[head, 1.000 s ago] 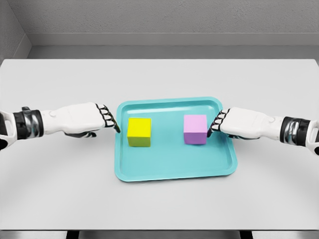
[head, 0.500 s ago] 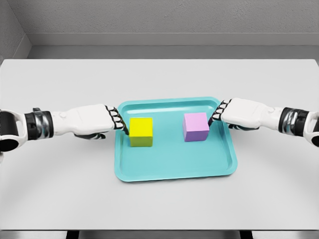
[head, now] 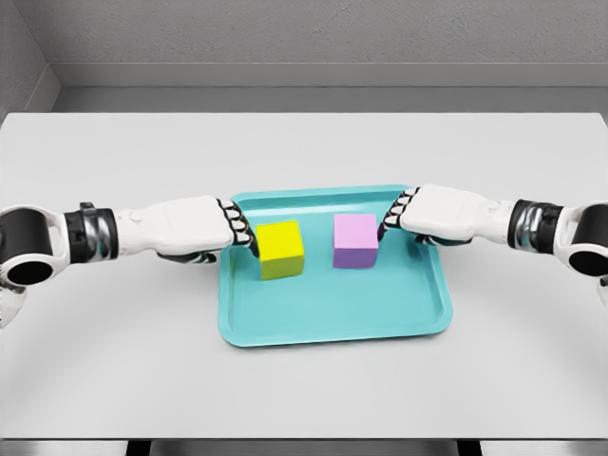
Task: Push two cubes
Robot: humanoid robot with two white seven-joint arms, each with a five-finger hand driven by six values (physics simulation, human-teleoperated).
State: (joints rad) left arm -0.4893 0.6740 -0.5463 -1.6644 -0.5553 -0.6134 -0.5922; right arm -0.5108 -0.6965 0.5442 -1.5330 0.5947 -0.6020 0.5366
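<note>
From my head view, the teal tray (head: 285, 334) sits in the middle of the frame on the white table (head: 304, 142), and both cubes rest on its floor in the upper half, side by side with a narrow gap of bare tray between them. My left hand (head: 204, 228) comes in from the left edge, fingers curled into a knuckled fist holding nothing, with the fingertips (head: 249, 239) pressed against the left face of the yellow cube (head: 281, 249). The cube lies directly right of them, slightly turned on the tray. My right hand (head: 432, 213) mirrors this from the right edge, fingers also curled and holding nothing, touching the upper right edge of the purple cube (head: 355, 240), which lies left of it. Each cube has its own hand behind it, so the line between the two runs across the frame. I judge the next push should drive inward along that line to close the gap.
</note>
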